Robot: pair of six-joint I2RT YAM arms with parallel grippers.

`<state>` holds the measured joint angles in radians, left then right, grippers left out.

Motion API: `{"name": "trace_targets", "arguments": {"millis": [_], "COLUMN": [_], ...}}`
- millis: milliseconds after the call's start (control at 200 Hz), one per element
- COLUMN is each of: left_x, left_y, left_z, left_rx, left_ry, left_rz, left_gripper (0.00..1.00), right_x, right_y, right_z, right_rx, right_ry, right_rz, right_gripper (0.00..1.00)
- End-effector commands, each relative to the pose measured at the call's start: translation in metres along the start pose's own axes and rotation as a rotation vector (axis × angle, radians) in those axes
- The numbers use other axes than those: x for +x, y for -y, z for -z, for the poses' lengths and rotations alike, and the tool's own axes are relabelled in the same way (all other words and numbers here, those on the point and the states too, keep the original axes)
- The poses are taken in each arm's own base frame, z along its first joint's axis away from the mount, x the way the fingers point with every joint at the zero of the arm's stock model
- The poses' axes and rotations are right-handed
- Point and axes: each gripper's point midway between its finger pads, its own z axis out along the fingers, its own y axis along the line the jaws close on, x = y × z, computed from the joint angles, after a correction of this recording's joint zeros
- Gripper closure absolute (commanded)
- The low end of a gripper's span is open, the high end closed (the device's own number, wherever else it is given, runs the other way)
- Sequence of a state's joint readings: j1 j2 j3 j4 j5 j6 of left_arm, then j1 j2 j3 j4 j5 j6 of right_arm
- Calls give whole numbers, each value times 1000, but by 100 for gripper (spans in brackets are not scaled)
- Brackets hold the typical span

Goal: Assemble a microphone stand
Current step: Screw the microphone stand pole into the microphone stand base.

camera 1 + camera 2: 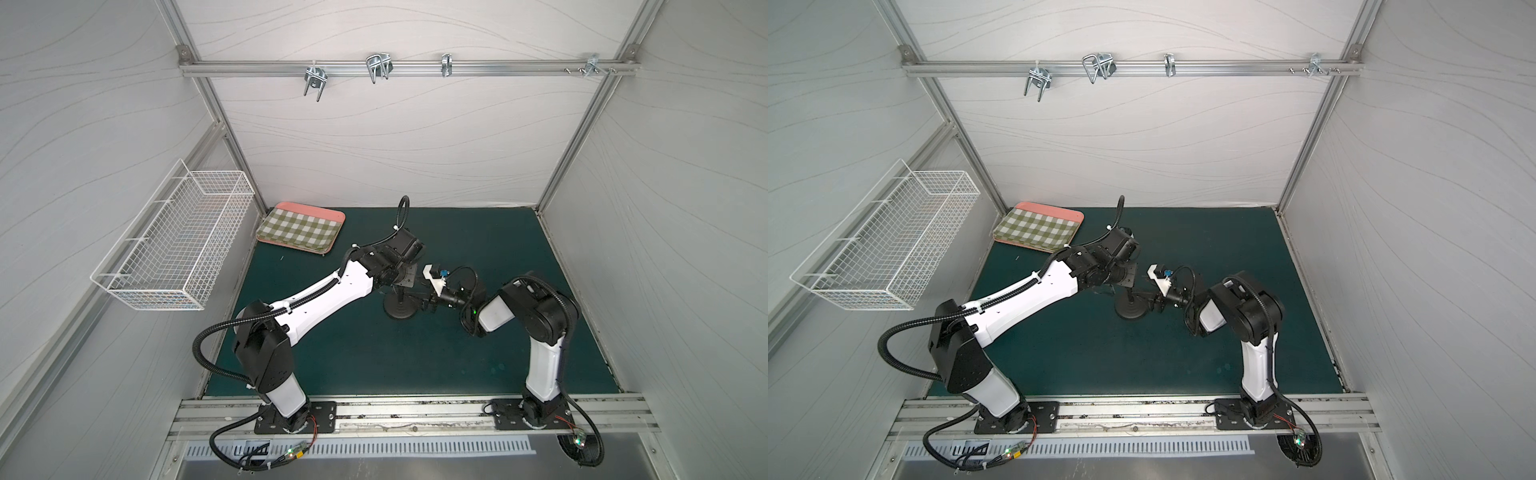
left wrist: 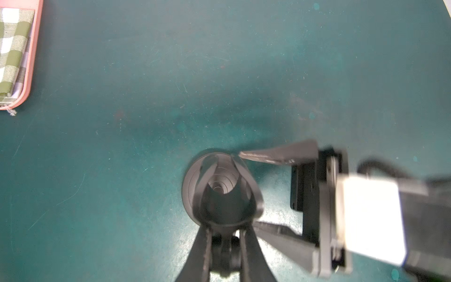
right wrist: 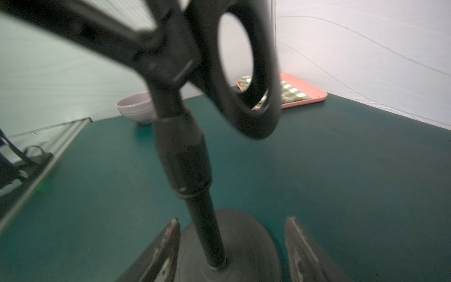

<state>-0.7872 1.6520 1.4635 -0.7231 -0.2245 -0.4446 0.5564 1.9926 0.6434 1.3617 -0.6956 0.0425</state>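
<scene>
Right wrist view looks along the right fingers (image 3: 302, 249), which stand spread apart and clasp nothing. Between them sits the domed base (image 3: 244, 234) of the microphone stand (image 3: 183, 151) on the green table (image 3: 366, 183). The rod (image 3: 207, 232) rises from the base's middle, nearer one finger than the other and clear of both. Whether either fingertip touches the base's rim is lost in blur. Above the right fingers the rod thickens into a collar and ends in the U-shaped clip (image 3: 251, 127). The left fingers (image 3: 85, 26) come in there, clenched on the neck just below the clip.

Left wrist view shows that grasp from above. The left fingers (image 2: 197, 256) press on the neck from both sides, the clip juts out just past their tips, and the base lies beneath it. The right fingers (image 2: 280, 153) reach in from the side, one on each side of the base.

In both top views the stand is upright under the left fingers, its base (image 1: 400, 311) (image 1: 1131, 311) flat on the table, with the right fingers low beside it. Well beyond the left fingers a pink tray (image 1: 334, 216) holds a checked cloth (image 1: 299, 228). A lilac bowl (image 3: 135, 107) sits apart from both pairs of fingers, and a white wire basket (image 1: 178, 249) hangs on the side wall.
</scene>
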Motion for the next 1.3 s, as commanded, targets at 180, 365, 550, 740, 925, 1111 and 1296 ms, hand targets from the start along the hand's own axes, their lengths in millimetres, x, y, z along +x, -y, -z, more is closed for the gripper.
{"name": "trace_targets", "arguments": {"millis": [180, 365, 550, 740, 925, 1111, 1296], "left_x": [8, 8, 9, 9, 9, 11, 12], "left_y": [12, 13, 12, 11, 11, 11, 10], "left_z": [-9, -10, -10, -11, -11, -12, -11], "left_rx": [45, 45, 38, 34, 35, 38, 37], "left_ry": [-43, -46, -47, -47, -49, -53, -53], "left_rz": [1, -2, -1, 0, 5, 8, 11], "left_gripper": [97, 97, 97, 97, 97, 97, 97], "right_x": [6, 11, 15, 24, 37, 36, 35], "right_y": [-34, -34, -31, -27, -26, -27, -38], "right_z": [-8, -14, -23, -28, -30, -37, -55], "right_rx": [-369, -395, -302, -93, 251, 640, 731], "right_ry": [-19, -26, -17, -28, -88, -149, -137], "right_rz": [-115, -127, -90, -24, 118, 333, 358], "right_gripper": [53, 65, 83, 97, 97, 96, 91]}}
